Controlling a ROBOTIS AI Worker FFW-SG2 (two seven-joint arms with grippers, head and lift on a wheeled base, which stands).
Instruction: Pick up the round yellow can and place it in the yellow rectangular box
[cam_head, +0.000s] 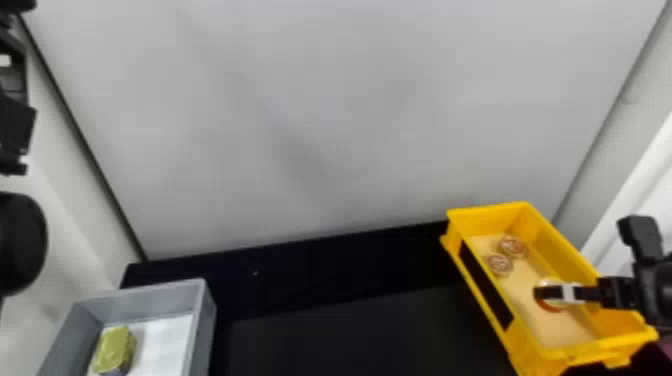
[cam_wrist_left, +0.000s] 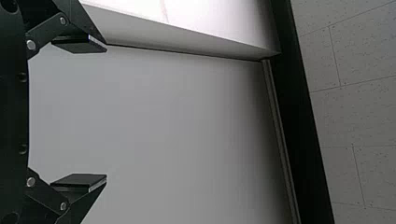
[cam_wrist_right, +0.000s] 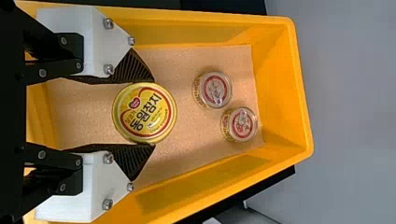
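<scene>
At the right, my right gripper (cam_head: 548, 292) is inside the yellow rectangular box (cam_head: 587, 262), over the round yellow can (cam_head: 553, 306). In the right wrist view my right gripper (cam_wrist_right: 154, 113) is shut on the round yellow can (cam_wrist_right: 144, 113), a finger against either side, the can's lid facing the camera. Whether the can touches the box floor, I cannot tell. The left arm waits at the head view's left edge, with my left gripper (cam_head: 15, 125); in its wrist view the left gripper (cam_wrist_left: 106, 111) stands open with nothing between its fingers.
Two smaller round cans (cam_wrist_right: 215, 90) (cam_wrist_right: 242, 124) stand in the yellow box toward its far end. A grey box (cam_head: 201, 320) at the lower left holds a yellow-green rectangular item (cam_head: 114, 350). A dark surface (cam_head: 350, 330) lies between the boxes, a pale wall behind.
</scene>
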